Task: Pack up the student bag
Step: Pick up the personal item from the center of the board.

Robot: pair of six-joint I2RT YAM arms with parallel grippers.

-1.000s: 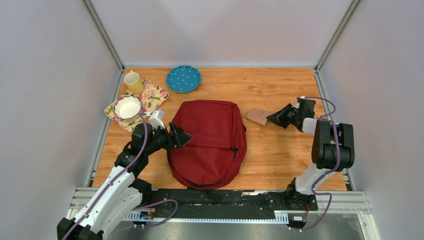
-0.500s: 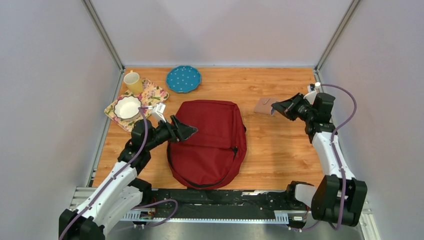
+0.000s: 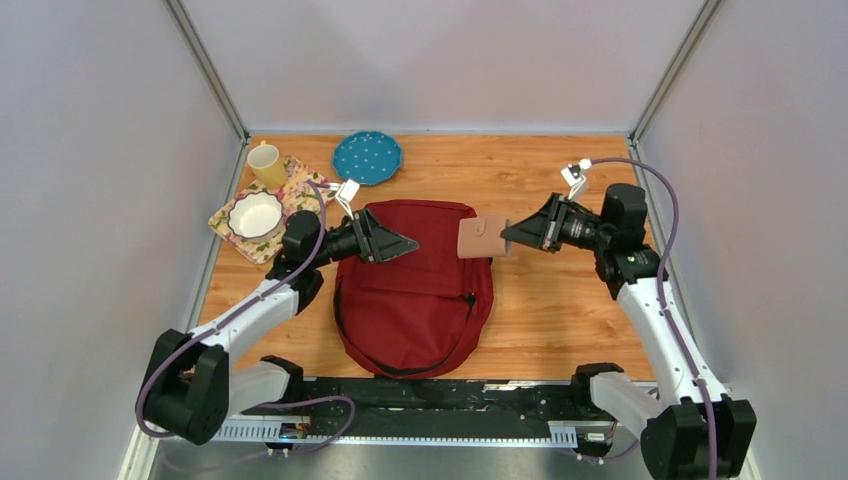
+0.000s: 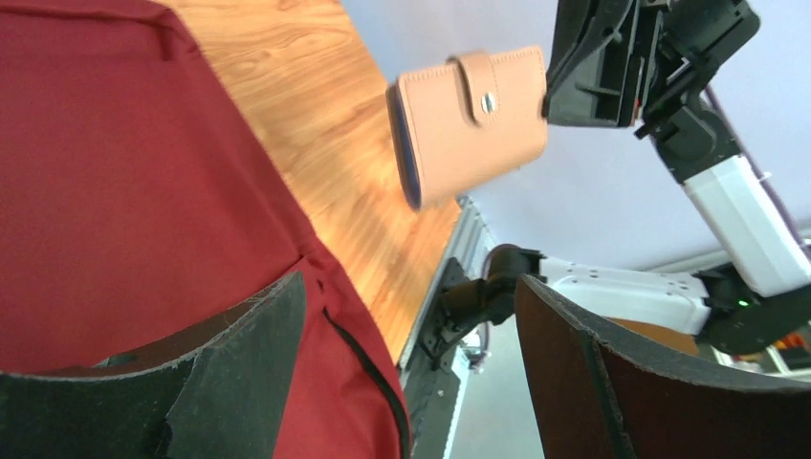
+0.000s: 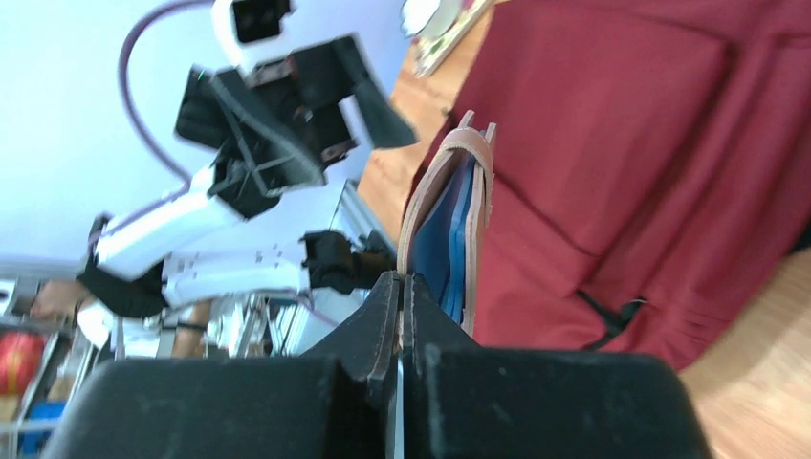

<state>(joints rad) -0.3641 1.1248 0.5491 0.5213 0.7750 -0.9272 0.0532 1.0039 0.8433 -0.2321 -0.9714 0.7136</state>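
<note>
Two risks stood out to us. Nearest the arm bases, the large dark red fabric student bag [image 3: 415, 290] lay flat in the middle of the wooden table [image 3: 560, 320], its rounded end close to the near edge. The black zip curving round that end looked shut to us, and we saw no mouth open anywhere. We judged that anything lowered now would land on the cloth and might slide off onto the wood.

Farther back, over the bag's far half, the left gripper [image 3: 400, 243] hovered with its fingers spread wide and nothing between them. The right gripper [image 3: 512, 233] faced it from the right, its fingers pressed together on one edge of a tan leather wallet with a snap tab [image 3: 483, 238]. The wallet hung in the air above the bag's far right corner, not touching it. Pinched by so thin an edge, it could swing or slip out, we thought. The two grippers, pointing at each other with only the wallet between them, could also knock together if either pushed on.

The bag's long axis ran from the near edge to the far edge of the table. Its rounded end pointed at the arm bases and its squarer end at the far edge. We took the rounded end for the top, though we could not be sure.
</note>
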